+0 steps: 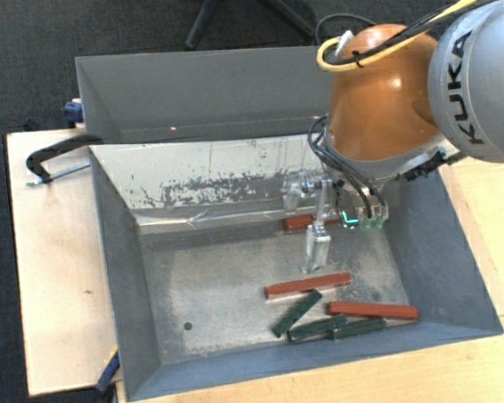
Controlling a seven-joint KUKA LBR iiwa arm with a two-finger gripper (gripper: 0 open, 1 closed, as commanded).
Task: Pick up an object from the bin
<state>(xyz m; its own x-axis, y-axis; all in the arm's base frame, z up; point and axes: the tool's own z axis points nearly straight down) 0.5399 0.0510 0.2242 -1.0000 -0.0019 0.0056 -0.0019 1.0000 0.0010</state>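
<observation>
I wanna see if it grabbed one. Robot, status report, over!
Gripper low beside flat red-brown stick, mid-bin. Stick lying on floor. Dark green sticks and second red-brown stick close by, toward front wall.

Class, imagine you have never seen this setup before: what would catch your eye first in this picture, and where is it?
First, the bulging orange cover on the arm's wrist, at the upper right over the grey metal bin. Below it the gripper hangs down into the bin's right half. Just in front of it, near the front wall, lies a small cluster of two red-brown sticks and some dark green sticks.
</observation>
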